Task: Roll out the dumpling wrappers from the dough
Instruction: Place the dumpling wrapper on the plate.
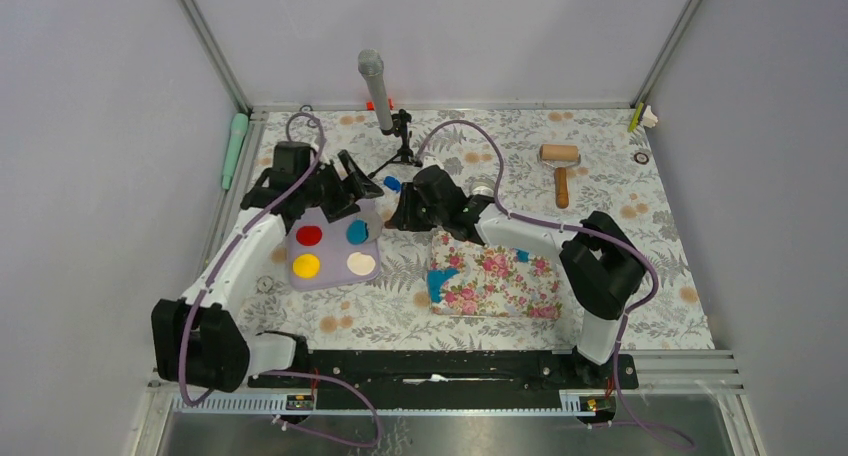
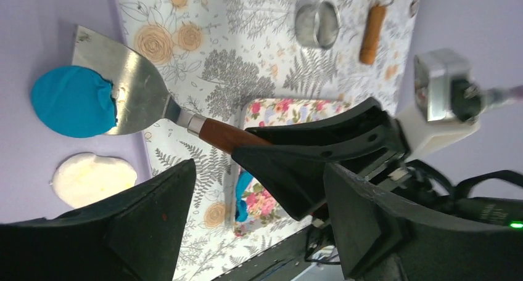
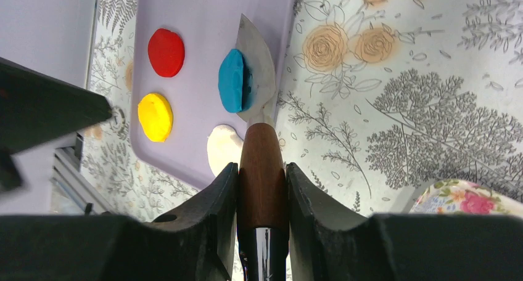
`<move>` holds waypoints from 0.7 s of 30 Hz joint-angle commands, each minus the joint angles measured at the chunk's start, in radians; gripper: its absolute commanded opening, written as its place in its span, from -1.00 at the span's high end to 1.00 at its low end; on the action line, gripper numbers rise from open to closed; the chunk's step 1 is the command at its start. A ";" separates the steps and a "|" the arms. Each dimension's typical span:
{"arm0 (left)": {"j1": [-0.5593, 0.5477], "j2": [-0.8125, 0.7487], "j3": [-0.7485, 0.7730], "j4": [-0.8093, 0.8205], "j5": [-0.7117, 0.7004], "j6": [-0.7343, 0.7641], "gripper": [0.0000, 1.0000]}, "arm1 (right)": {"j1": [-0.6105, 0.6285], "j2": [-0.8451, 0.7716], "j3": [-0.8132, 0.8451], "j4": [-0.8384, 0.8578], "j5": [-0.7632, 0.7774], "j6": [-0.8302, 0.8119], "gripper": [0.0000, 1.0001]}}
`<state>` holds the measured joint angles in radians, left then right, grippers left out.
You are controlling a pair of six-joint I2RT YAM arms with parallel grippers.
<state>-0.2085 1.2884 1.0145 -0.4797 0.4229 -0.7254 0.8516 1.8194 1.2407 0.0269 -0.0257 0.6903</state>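
The right hand (image 3: 262, 176) is clamping the wooden handle of a spatula (image 3: 258, 65), its blade tilted above the lavender tray (image 3: 203, 10) and touching the blue dumpling wrapper (image 3: 232, 81) — one edge appearing to cling to the steel. The left hand (image 1: 352, 194) is hovering nearby, jaws wide and empty. Drawing the blade away is risking a dragged, torn or folded disc — soft clay sticks. Leftover dough (image 1: 440, 284) is lying on the floral mat (image 1: 500, 276).

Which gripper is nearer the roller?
Right. The right gripper, holding the spatula, is left of the roller; the left gripper hangs farther left, by the tray.
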 commanded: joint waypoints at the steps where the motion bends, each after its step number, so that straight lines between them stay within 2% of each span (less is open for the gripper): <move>1: 0.130 -0.096 0.033 -0.060 0.108 -0.013 -0.60 | 0.046 -0.037 0.042 0.026 0.110 -0.178 1.00; 5: 0.240 -0.145 0.086 -0.159 0.101 0.041 -0.59 | 0.112 -0.068 0.026 0.086 0.197 -0.339 1.00; 11: 0.372 -0.191 0.145 -0.235 0.146 0.075 -0.59 | 0.242 -0.137 -0.070 0.272 0.376 -0.630 1.00; 21: 0.396 -0.197 0.107 -0.196 0.185 0.032 -0.59 | 0.388 -0.100 -0.147 0.577 0.625 -1.034 1.00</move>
<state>0.1772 1.1007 1.1301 -0.7120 0.5545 -0.6811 1.2068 1.7222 1.0893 0.3447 0.4236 -0.1249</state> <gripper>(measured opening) 0.796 0.359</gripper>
